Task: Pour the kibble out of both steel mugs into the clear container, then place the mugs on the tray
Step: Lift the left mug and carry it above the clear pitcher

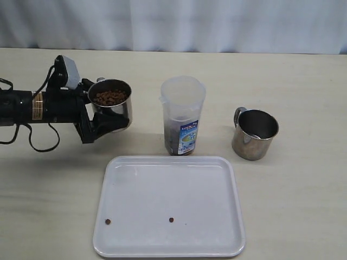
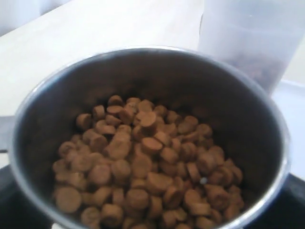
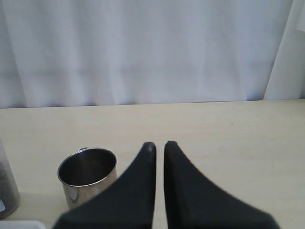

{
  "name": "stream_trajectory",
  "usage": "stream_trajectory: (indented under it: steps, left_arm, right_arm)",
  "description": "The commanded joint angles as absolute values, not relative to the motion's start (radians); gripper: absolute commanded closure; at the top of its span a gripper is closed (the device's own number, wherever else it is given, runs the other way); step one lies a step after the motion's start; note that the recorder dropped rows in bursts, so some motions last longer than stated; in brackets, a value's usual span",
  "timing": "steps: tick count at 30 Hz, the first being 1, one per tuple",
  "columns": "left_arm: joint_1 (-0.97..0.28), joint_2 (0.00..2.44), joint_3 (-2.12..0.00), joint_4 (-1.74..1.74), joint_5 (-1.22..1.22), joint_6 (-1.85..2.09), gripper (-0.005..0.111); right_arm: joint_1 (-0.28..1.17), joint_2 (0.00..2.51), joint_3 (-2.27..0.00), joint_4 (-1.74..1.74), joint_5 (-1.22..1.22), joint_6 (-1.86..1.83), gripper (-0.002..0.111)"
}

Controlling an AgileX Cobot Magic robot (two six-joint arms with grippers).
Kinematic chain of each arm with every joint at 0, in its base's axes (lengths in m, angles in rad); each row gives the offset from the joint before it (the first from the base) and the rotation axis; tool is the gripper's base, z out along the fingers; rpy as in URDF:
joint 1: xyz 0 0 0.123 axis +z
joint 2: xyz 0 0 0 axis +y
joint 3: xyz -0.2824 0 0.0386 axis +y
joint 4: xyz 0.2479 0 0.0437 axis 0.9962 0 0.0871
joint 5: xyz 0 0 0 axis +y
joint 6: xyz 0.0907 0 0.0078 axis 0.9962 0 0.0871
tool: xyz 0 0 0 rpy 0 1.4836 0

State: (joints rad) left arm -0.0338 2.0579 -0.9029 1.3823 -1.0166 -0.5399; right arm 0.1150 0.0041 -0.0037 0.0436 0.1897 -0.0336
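Beside the clear plastic container (image 1: 183, 103), left gripper (image 1: 108, 123) held a steel mug (image 1: 122, 110) (brown kibble (image 1: 110, 97) inside); right gripper (image 3: 159, 145) nearly closed.

A shiny steel mug (image 1: 118, 112), full of round reddish-brown kibble (image 1: 110, 97), is held left of the tall clear plastic container (image 1: 183, 108) (partly filled); its empty twin (image 1: 254, 138) stands right, white rectangular tray (image 1: 168, 195) in front.

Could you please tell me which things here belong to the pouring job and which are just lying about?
Belonging to the job:
full steel mug, kibble, empty steel mug, clear container, tray.

Just lying about:
two stray pellets on the tray, white curtain behind the table.
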Motion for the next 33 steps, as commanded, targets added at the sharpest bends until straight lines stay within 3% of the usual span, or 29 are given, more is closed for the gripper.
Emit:
stream_trajectory:
  steps: [1,13,20,27,33]
  left_arm:
    - [-0.030,1.945,-0.868,1.394,-0.996,-0.623,0.107]
    - [-0.048,1.556,-0.656,1.289,-0.757,-0.626,0.107]
    - [-0.219,1.370,-0.648,1.154,-0.470,-0.600,0.107]
    - [-0.410,1.369,-0.738,1.140,-0.194,-0.571,0.107]
    - [-0.506,1.384,-0.826,1.140,-0.120,-0.571,0.107]
  right_arm:
    - [0.118,0.000,0.000,0.036,0.193,-0.036,0.104]
    - [0.118,0.000,0.000,0.036,0.193,-0.036,0.104]
    - [0.118,0.000,0.000,0.036,0.193,-0.036,0.104]
    - [0.118,0.000,0.000,0.036,0.193,-0.036,0.104]
    - [0.118,0.000,0.000,0.036,0.193,-0.036,0.104]
